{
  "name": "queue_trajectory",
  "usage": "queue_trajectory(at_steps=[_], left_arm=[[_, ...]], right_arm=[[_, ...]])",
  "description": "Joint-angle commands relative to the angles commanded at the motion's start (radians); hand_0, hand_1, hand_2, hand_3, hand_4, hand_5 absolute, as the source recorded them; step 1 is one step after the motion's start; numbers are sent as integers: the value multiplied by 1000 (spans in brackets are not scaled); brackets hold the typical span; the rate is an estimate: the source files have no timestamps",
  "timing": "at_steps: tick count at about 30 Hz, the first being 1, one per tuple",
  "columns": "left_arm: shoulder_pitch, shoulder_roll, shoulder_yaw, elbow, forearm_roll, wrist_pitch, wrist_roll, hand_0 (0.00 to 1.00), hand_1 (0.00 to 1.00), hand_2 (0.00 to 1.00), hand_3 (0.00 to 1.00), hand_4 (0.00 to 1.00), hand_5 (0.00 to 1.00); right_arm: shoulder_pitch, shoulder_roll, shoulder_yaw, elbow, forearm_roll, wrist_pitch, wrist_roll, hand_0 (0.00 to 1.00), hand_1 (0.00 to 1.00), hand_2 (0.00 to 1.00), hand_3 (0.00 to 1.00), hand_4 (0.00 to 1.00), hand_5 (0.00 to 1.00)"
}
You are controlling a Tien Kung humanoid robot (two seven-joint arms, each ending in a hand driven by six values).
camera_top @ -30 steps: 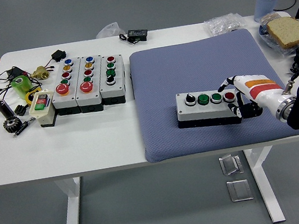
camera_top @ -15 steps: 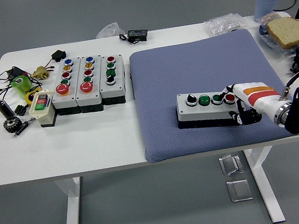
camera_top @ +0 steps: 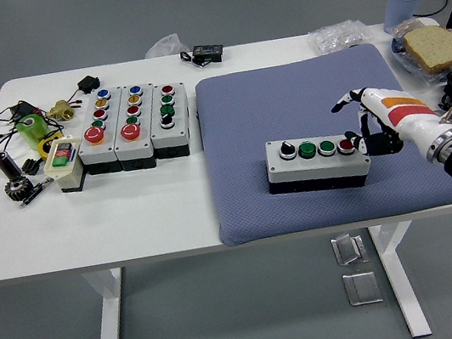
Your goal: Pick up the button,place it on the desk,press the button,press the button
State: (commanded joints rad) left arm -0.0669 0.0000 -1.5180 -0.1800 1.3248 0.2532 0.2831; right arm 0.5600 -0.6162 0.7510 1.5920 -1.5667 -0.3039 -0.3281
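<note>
right hand (camera_top: pixel 371 122) beside the button box (camera_top: pixel 317 162), fingers loosely spread (fingertip contact unclear), holding nothing

just left of the fingers (camera_top: pixel 374 144), the button box (camera_top: pixel 317 162) looks like matt grey plastic on a black base, its round caps glossy. it lies on a blue-grey cloth mat (camera_top: pixel 316 142) with a fine, rough weave. the right hand (camera_top: pixel 378 121) has a smooth, shiny white shell and dark fingers. far left, the white bench (camera_top: pixel 130 215) is smooth and faintly glossy.
</note>
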Motion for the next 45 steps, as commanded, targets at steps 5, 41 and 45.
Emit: queue_trajectory(at_steps=[5, 41, 45], left_arm=[[0, 0, -3, 0, 4, 0, 0, 531, 419, 417, 427, 251, 499], [9, 0, -12, 0, 32, -5, 3, 531, 419, 417, 429, 249, 501], [6, 0, -9, 0, 29, -5, 3, 530, 419, 417, 428, 252, 502]], right_arm=[[-67, -14, 145, -12, 214, -7, 194, 385, 195, 389, 731, 716, 466], [-350, 65, 488, -251, 1234, 154, 491, 825, 748, 782, 776, 752, 685], [-353, 68, 494, -255, 1210, 159, 473, 825, 746, 779, 774, 753, 687]])
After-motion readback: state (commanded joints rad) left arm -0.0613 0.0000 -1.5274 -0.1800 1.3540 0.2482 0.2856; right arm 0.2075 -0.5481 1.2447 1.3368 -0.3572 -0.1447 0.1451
